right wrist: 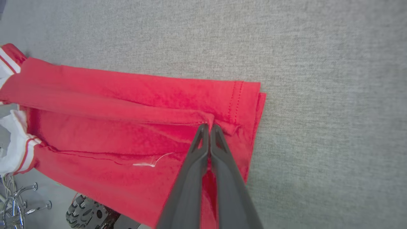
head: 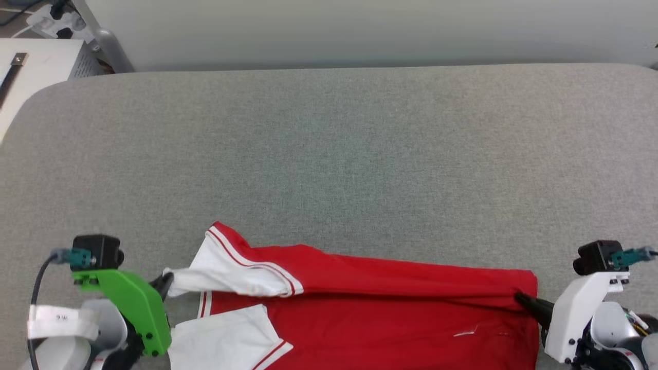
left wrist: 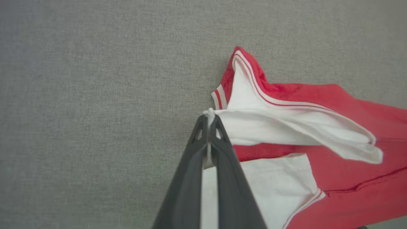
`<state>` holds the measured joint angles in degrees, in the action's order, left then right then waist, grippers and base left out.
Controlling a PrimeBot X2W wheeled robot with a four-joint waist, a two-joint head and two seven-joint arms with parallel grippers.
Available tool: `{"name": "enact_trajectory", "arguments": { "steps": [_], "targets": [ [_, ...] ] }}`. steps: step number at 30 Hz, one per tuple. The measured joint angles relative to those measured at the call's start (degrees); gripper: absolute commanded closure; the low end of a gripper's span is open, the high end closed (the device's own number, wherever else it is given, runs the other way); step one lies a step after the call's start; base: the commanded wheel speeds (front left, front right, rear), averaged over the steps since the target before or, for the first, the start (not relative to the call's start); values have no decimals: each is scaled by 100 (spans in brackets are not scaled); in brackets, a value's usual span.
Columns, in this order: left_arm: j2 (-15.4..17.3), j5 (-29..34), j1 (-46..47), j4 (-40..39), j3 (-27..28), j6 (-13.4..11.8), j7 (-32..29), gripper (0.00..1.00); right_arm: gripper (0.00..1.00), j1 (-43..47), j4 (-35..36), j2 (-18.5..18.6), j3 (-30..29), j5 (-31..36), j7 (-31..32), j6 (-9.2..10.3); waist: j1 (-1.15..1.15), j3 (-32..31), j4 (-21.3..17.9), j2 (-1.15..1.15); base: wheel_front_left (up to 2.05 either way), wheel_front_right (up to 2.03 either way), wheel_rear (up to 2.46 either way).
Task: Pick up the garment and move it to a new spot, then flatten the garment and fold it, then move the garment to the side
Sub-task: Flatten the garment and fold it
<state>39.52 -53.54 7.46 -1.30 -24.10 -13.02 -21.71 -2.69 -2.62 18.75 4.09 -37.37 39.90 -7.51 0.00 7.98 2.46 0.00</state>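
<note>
The garment [head: 370, 303], red with white sleeves and striped trim, lies along the near edge of the grey table [head: 329, 154], partly hanging over it. My left gripper [head: 165, 283] is shut on the white sleeve's edge; in the left wrist view the garment [left wrist: 318, 133] has that sleeve pulled taut from the left gripper [left wrist: 209, 118]. My right gripper [head: 519, 297] is shut on a fold of red cloth near the hem. The right wrist view has the right gripper [right wrist: 209, 126] pinching the garment [right wrist: 127, 108] just inside the stitched hem. No lettering is visible on the garment.
A pale wall runs behind the table. At the far left stand a white cabinet [head: 36, 72] and a power strip [head: 54, 20]. Beyond the garment the grey cloth surface stretches wide. Under the table edge, the right wrist view shows a chair base [right wrist: 16, 203] and a wheel [right wrist: 86, 213].
</note>
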Motion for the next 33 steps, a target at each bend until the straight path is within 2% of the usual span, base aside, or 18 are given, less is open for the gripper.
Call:
{"name": "enact_trajectory", "arguments": {
  "steps": [6,11,14,16,17,18,19,20,25,29,33],
  "targets": [
    [-93,-286,-950,-268,-30,-289,79,100,100,520,-185,-234,-240,87,-261,0,0,-264,53,0,0,0,0],
    [-393,-439,-1300,-114,-156,-291,158,100,100,820,-368,-455,-391,94,-421,0,0,-361,68,0,0,0,0],
    [-608,-579,-1359,272,-192,-183,304,100,100,861,-522,-603,-372,147,-620,0,0,-384,-1,0,0,0,0],
    [-687,-587,-1352,392,-205,-121,366,100,75,862,-565,-656,-371,158,-775,0,0,-406,-12,0,0,0,0],
    [-735,-587,-1348,460,-202,-90,433,95,0,862,-572,-677,-357,192,-861,0,0,-421,-15,0,0,0,0],
    [-764,-588,-1344,514,-211,-80,455,77,0,862,-564,-691,-331,240,-955,0,0,-441,-17,0,0,0,0],
    [-775,-587,-1340,547,-218,-66,461,36,0,862,-539,-709,-311,289,-1048,0,0,-458,-17,0,0,0,0],
    [-792,-586,-1331,575,-211,-32,516,0,0,862,-495,-726,-292,331,-1154,0,0,-480,-18,0,0,0,0],
    [-831,-442,-1226,517,-136,18,915,0,0,900,-83,-745,-260,553,-1497,0,0,-605,-11,0,0,0,0],
    [-824,-175,-1139,307,-94,3,1214,0,0,1065,302,-746,-296,670,-1492,0,0,-690,-5,0,0,0,0],
    [-795,152,-1077,45,-21,-116,1624,0,0,1210,648,-748,-544,700,-1218,0,0,-772,4,0,0,0,0]
  ]
}}
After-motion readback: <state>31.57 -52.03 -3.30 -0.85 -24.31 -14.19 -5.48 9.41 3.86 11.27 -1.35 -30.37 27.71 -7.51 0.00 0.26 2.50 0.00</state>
